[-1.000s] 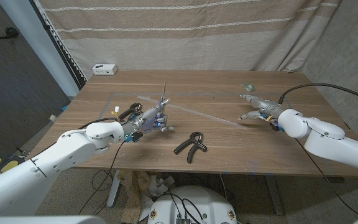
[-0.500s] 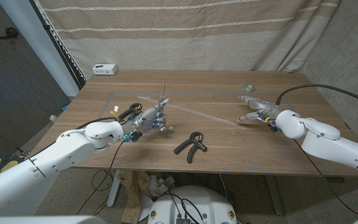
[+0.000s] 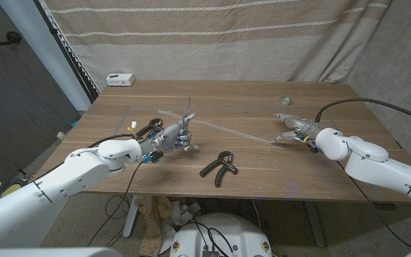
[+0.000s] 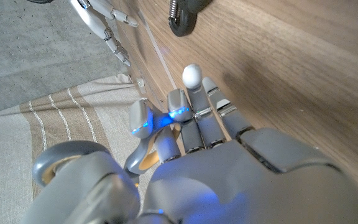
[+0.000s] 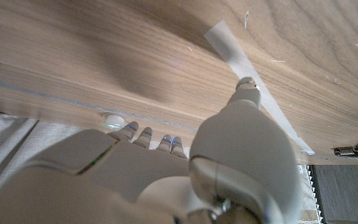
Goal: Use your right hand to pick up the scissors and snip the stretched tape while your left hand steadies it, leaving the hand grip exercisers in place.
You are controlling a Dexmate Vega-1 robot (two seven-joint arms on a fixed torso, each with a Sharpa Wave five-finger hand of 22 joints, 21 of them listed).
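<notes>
A strip of clear tape [image 3: 234,132] runs across the table from the far left to my right hand [image 3: 291,128]. That hand touches the tape's right end [image 5: 222,40] with its fingers spread, thumb tip at the strip. My left hand [image 3: 171,137] grips the scissors [image 3: 188,114], which stand with their handle loops pointing up beside the tape, blades hidden by the hand. One black hand grip exerciser [image 3: 220,165] lies in front of the tape near the table's middle. A second exerciser [image 3: 145,130] lies behind my left wrist. The left wrist view looks along the left hand [image 4: 197,118] to the tape [image 4: 157,53] and the right hand [image 4: 101,18].
A white box [image 3: 120,78] sits at the table's far left corner. A small clear round object [image 3: 285,99] lies beyond my right hand. A striped curtain hangs behind the table. Cables trail off both arms.
My right arm has lowered slightly, its hand staying at the tape's end. The left hand and scissors have not moved.
</notes>
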